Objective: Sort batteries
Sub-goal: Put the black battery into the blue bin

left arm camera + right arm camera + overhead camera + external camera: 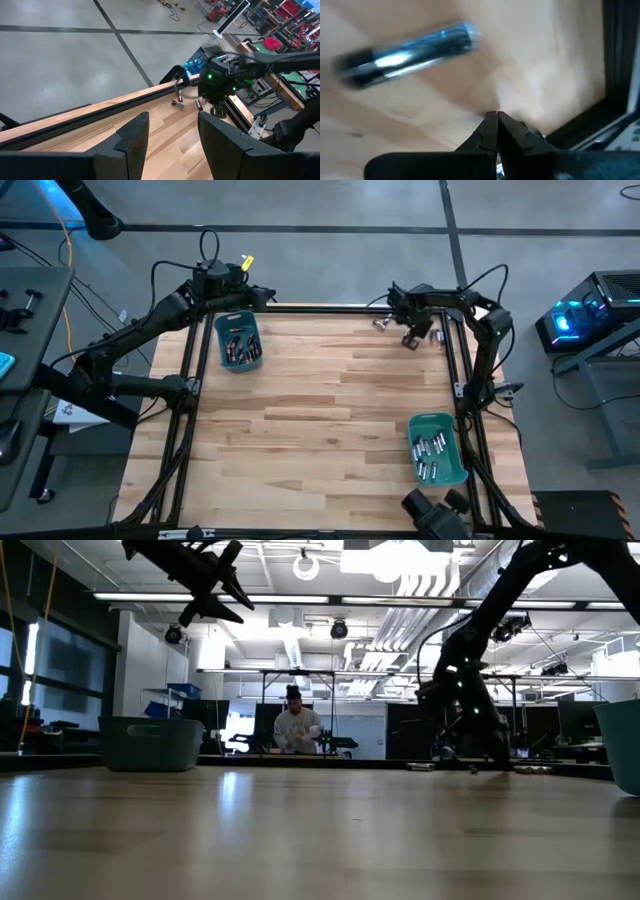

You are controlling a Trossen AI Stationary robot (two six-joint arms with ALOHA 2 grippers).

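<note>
Sorting nearly finished, by the look of it: most batteries lying in the upper-left bin and lower-right bin; few loose cells remaining at desk upper right. Right gripper hovering there, fingers pinched, empty; left gripper fingers partly open. No legible writing.

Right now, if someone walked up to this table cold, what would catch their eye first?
Probably the two teal bins of batteries: one bin at the far left under the raised, open left gripper, the other bin at the near right edge. Next, the right gripper, shut and empty, low over the wood at the far right beside a loose silvery battery, with a few more batteries scattered near it.
</note>
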